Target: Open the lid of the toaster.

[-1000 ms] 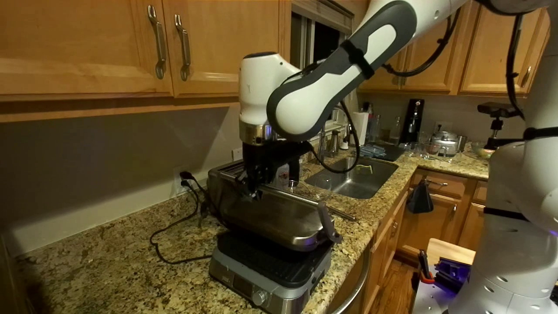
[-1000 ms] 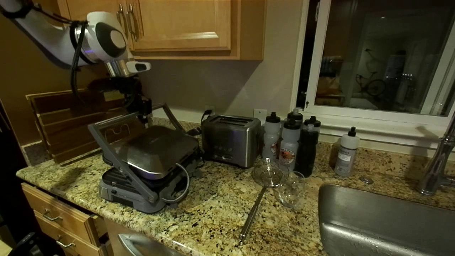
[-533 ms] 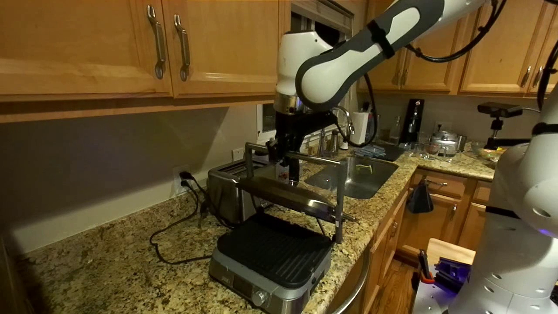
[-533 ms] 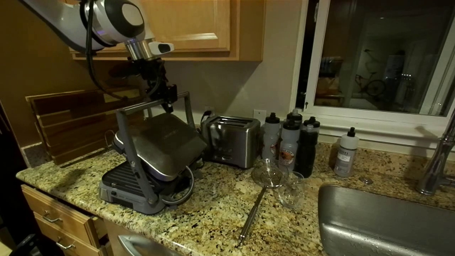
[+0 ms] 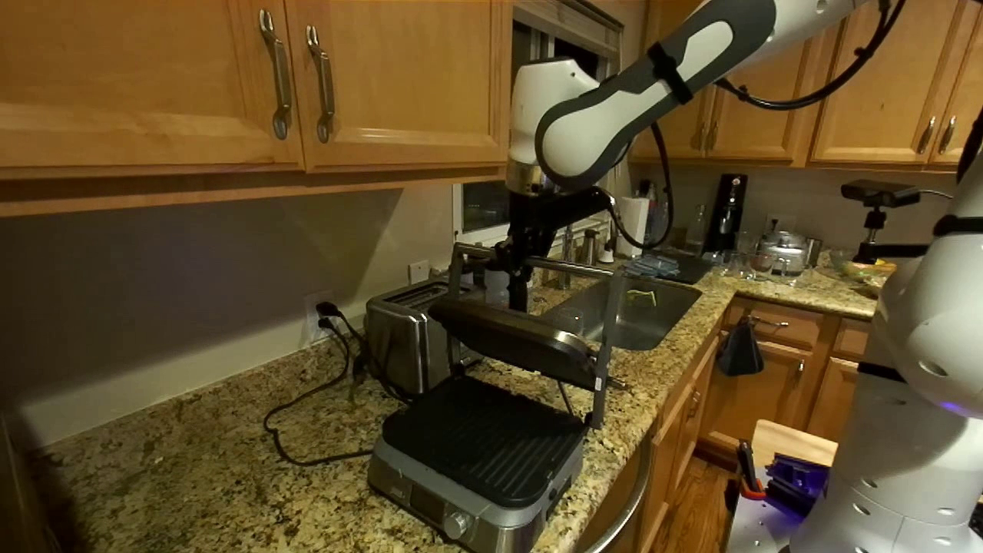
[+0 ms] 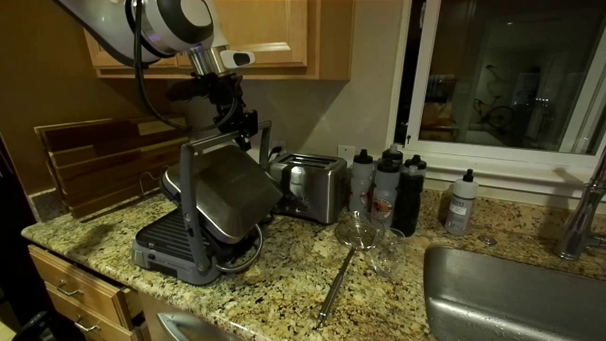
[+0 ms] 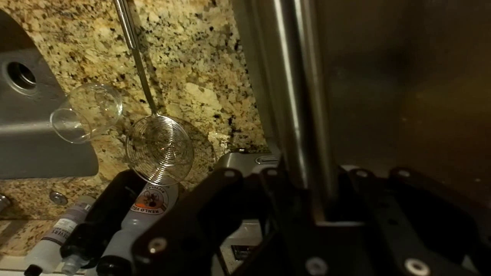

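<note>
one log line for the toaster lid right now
gripper: shut on handle bar | lid: raised open, tilted | ribbed lower plate: uncovered

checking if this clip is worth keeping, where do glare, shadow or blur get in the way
Wrist view: bright streaks along the handle bar, lid dark and soft, strainer glinting; exterior view: shadow across the wall under the cabinets; both exterior views: dim light leaves the black gripper short on detail.
</note>
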`<state>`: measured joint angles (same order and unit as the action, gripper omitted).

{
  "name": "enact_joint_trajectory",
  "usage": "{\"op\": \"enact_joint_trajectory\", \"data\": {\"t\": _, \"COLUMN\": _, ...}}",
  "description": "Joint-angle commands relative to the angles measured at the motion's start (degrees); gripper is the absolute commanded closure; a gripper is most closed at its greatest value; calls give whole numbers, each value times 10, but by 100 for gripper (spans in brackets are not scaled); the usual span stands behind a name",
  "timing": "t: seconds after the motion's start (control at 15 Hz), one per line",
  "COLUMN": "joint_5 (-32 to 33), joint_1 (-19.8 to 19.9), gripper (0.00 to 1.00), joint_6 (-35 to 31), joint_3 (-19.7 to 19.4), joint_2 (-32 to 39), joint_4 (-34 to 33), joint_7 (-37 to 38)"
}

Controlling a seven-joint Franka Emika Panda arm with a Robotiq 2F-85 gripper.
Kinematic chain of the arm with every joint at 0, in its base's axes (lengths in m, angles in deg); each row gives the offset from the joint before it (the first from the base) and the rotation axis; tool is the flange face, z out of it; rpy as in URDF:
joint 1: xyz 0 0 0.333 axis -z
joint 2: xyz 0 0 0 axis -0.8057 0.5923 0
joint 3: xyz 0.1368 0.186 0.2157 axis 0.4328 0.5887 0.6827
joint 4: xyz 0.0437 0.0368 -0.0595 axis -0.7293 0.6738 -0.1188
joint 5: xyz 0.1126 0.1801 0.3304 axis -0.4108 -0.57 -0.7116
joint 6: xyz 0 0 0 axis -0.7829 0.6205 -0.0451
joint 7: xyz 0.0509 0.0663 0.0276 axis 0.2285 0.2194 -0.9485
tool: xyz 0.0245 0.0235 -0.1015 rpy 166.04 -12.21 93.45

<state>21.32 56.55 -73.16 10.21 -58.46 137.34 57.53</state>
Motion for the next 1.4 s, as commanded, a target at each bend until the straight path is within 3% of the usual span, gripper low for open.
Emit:
{"op": "enact_joint_trajectory", "data": {"t": 0.0, "joint_5": -2, "joint_1": 3, "gripper": 91, "joint_6": 1, "joint_3": 5, "joint_2": 0, "joint_4": -1, "joint_7": -2}}
{"op": "enact_joint_trajectory", "data": {"t": 0.27, "joint_5": -2, "joint_1": 3, "gripper": 91, "joint_6": 1, "joint_3": 5, "joint_2": 0, "joint_4": -1, "joint_7": -2}}
{"op": "enact_joint_trajectory", "data": {"t": 0.4, "joint_5": 7, "joint_1": 9, "gripper": 96, "joint_6": -1, "joint_3": 3, "joint_2": 0, "joint_4": -2, "joint_7": 3}}
{"op": "enact_joint_trajectory", "data": {"t": 0.87, "joint_5": 17, "joint_1": 57, "gripper": 96, "joint_6": -20, "joint_3": -48, "joint_2": 14, "joint_4": -11, "joint_7": -20}}
{"op": "enact_joint_trajectory", "data": {"t": 1.33, "joint_5": 13, "joint_1": 72, "gripper": 96, "joint_6": -45, "joint_3": -90, "joint_2": 65, "joint_4": -31, "joint_7": -84}}
